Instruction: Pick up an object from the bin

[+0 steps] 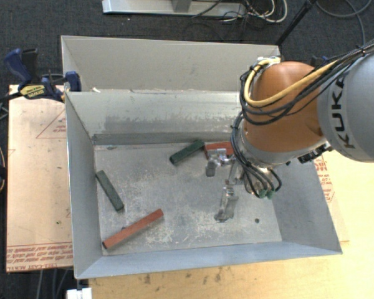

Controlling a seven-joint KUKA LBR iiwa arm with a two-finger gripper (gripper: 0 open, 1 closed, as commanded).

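The claw (224, 209) hangs low over the bare floor of the bin (174, 114), right of centre. I cannot tell whether it is wide or narrow. Nearest are a red block (218, 148) and a dark green block (187, 152) by the back wall. A green bar (109, 190) and a red-brown bar (133, 228) lie well apart at the left. Nothing looks picked yet, so the whole grasp and lift seem left to do.

The arm (352, 104) reaches in from the view's right, its orange-covered wrist (280, 114) above the downward-pointing hand (225, 210).

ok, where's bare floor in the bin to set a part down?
Widest bare patch: mid floor, bordered by the dark green block at the back, the green bar at left, the red-brown bar in front and the hand at right. Front-right corner also bare. Crowded: back right, where a red block lies by the arm.
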